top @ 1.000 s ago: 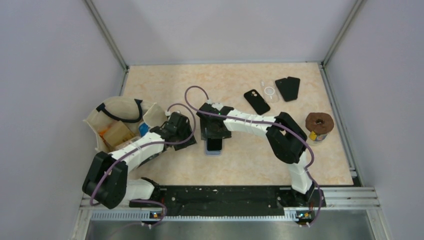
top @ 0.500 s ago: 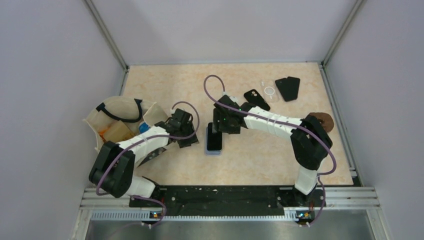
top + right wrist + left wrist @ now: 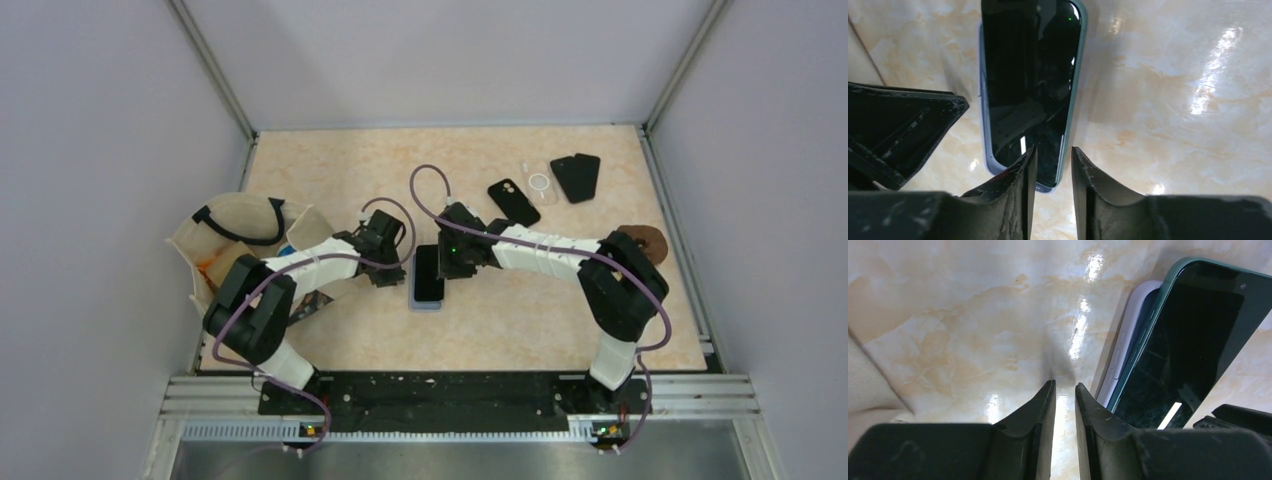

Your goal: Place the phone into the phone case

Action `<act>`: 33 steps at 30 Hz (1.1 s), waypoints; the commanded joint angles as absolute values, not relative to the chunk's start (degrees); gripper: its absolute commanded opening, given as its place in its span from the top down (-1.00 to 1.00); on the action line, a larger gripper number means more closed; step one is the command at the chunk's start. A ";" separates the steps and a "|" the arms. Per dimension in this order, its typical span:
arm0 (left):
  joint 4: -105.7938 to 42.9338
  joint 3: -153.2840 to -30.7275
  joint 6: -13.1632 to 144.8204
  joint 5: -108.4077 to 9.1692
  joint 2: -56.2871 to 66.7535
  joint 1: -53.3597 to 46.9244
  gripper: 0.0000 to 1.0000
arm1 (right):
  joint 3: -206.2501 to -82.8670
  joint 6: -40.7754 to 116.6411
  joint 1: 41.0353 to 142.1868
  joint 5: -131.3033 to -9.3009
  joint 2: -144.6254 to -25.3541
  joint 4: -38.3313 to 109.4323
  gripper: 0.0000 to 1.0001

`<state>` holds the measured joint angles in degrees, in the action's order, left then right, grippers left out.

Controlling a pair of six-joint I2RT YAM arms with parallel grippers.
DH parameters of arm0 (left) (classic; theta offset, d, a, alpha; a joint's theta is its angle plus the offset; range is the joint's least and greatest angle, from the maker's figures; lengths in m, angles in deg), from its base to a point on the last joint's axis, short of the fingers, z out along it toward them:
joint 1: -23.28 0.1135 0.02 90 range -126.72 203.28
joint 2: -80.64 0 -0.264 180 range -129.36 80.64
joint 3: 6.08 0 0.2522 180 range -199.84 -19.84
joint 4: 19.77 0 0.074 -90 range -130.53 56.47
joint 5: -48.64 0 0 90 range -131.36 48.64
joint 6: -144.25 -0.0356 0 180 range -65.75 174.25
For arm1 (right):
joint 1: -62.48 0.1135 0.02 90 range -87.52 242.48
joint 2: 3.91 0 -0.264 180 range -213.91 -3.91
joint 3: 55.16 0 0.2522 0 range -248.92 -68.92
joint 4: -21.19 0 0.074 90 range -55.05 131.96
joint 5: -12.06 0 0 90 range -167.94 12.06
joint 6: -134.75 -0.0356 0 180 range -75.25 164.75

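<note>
I see the phone [image 3: 428, 273] lying screen up on the lavender phone case [image 3: 426, 304], near the middle of the marbled surface [image 3: 330, 160]. In the left wrist view the phone's teal edge [image 3: 1188, 340] sits over the case [image 3: 1120, 347], whose pale rim shows along one long side only. The right wrist view gives me the same: the case rim [image 3: 990, 162] peeks out along one long side and around the near corner of the phone [image 3: 1030, 85], and not along the other long side. Whether the phone is pressed fully in, I cannot tell.

My left hand [image 3: 388, 270] is low, just beside the phone's left side. Its fingers stand a narrow gap apart with only bare surface between them [image 3: 1064, 386]. My right hand [image 3: 452, 265] is just beside the phone's right side. Its fingers are also slightly apart and hold nothing, and they hover over the phone's near corner [image 3: 1052, 149].

Away from the work, a cloth bag [image 3: 235, 215] sits at the left. A black phone [image 3: 513, 202] case, a clear case [image 3: 540, 183] and two dark cases [image 3: 576, 176] lie at the far right.
</note>
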<state>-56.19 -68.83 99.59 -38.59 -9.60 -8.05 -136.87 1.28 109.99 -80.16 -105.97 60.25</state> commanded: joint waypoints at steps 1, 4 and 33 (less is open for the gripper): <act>-55.33 -71.76 100.61 -37.27 -11.61 -8.92 0.50 | -136.24 1.47 110.40 -78.14 -105.65 55.41 0.43; -55.42 -73.12 100.81 -37.47 -12.75 -9.30 0.55 | -136.10 1.29 110.75 -78.12 -105.88 55.22 0.51; -54.84 -75.96 100.11 -39.42 -15.47 -10.12 0.63 | -133.33 1.66 111.35 -80.29 -104.06 55.99 0.27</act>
<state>-56.67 -74.27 100.18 -38.53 -14.89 -9.75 -133.06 0.69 111.43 -80.60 -102.87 57.26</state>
